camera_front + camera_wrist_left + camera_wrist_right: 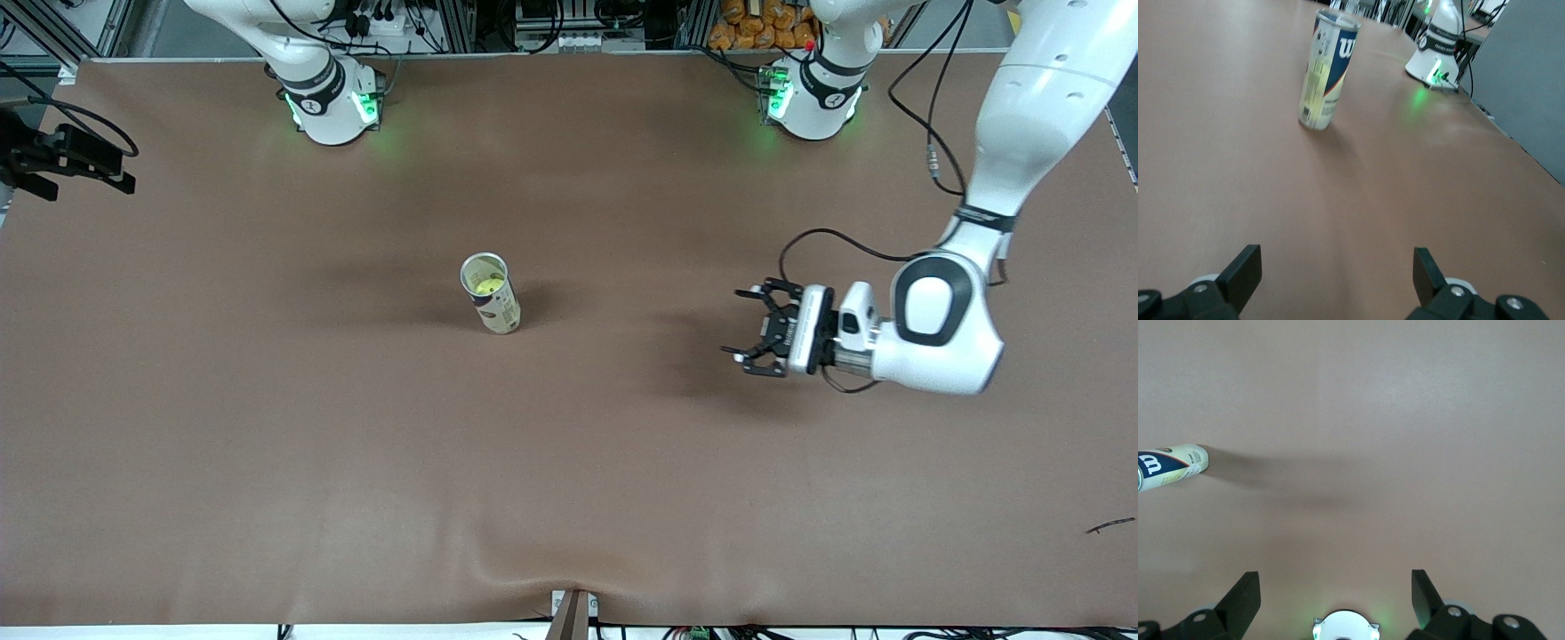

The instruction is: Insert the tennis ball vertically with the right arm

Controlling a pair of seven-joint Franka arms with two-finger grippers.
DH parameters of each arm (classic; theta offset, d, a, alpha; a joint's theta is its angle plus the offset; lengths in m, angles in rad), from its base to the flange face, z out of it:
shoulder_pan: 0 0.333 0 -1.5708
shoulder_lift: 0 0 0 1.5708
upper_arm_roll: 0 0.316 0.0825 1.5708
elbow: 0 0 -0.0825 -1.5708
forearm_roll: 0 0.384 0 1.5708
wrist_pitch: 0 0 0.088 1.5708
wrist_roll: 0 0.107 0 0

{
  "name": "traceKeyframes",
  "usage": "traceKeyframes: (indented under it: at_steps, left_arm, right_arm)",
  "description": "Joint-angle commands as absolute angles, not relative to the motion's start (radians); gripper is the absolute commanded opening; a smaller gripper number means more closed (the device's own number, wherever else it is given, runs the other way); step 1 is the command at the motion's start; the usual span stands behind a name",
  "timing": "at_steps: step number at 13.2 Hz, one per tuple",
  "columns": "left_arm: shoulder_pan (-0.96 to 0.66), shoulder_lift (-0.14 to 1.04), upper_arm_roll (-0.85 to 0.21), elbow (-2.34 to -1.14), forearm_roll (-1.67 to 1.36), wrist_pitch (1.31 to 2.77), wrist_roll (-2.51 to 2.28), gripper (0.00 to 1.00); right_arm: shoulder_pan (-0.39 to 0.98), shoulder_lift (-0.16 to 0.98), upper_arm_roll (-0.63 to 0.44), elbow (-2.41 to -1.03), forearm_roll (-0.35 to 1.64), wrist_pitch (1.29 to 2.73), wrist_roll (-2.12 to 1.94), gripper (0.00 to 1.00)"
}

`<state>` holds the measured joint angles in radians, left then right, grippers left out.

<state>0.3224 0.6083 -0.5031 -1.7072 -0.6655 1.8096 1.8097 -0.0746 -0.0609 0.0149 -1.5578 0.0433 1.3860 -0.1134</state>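
Note:
A tall tennis ball can [490,294] with a white and blue label stands upright and open-topped near the middle of the table. A yellow tennis ball [487,285] shows inside it. The can also shows in the left wrist view [1327,70] and at the edge of the right wrist view [1171,467]. My left gripper [738,322] is open and empty, low over the table toward the left arm's end, pointing at the can [1337,267]. My right gripper [1335,587] is open and empty, high over the table close to its own base; it is at the left edge of the front view.
The brown table cover [267,427] has a wrinkle at its near edge [569,582]. The right arm's base [329,98] and the left arm's base [813,93] stand at the back. A black gripper [62,160] sits at the right arm's end.

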Motion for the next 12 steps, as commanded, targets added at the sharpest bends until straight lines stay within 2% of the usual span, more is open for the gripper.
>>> traceKeyframes:
  at_steps: [1,4,8,12]
  left_arm:
    - [0.286,0.533,-0.444,-1.671,-0.565,1.744,1.694,1.0]
    - [0.21,0.427,-0.312,-1.651,-0.506,1.633,1.481,1.0]
    - [0.138,0.378,-0.232,-1.445,-0.291,1.419,1.087,1.0]
    - [-0.012,0.246,-0.101,-1.425,-0.167,1.391,0.714,1.0]
  right_arm:
    - [-0.074,-0.034,0.011,-1.54,0.031,1.44,-0.106,1.0]
    - [-0.089,-0.032,0.008,-1.537,0.049,1.473,-0.104,1.0]
    - [-0.083,-0.037,0.011,-1.534,0.049,1.466,-0.104,1.0]
    - [-0.091,-0.04,0.008,-1.502,0.054,1.424,-0.106,1.0]
